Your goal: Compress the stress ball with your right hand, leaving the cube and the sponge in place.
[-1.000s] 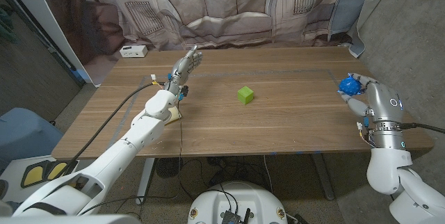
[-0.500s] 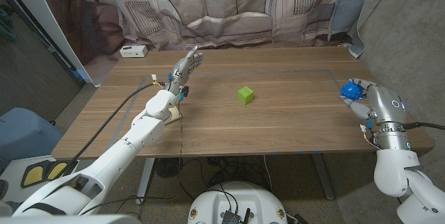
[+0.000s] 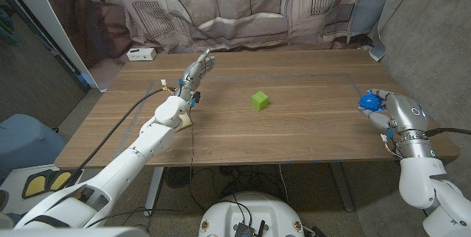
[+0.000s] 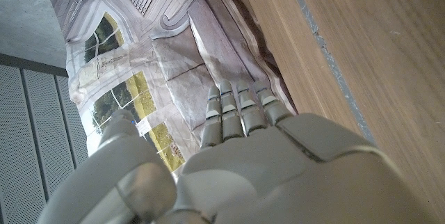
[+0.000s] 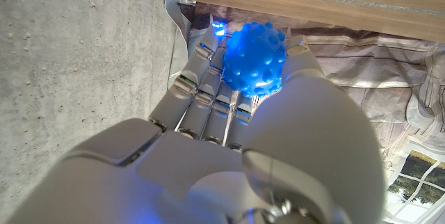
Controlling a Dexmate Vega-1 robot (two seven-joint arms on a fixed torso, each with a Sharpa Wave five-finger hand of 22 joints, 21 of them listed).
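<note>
My right hand (image 3: 390, 113) sits at the table's right edge with a blue knobbly stress ball (image 3: 372, 102) in its fingers. In the right wrist view the stress ball (image 5: 254, 58) lies against the fingers (image 5: 208, 78) with the thumb beside it. A green cube (image 3: 259, 100) stands near the table's middle. A pale yellow sponge (image 3: 184, 121) peeks out from under my left forearm. My left hand (image 3: 199, 68) is raised over the far left part of the table, fingers straight and together (image 4: 240, 113), holding nothing.
A small white box (image 3: 140, 54) sits at the far left corner of the table (image 3: 294, 130). A curtain printed with a sofa hangs behind. Cables run along my left arm. A grey wall stands to the right.
My right hand with the ball has drifted slightly toward the near right edge and lower. The left arm, cube and sponge have not moved.
</note>
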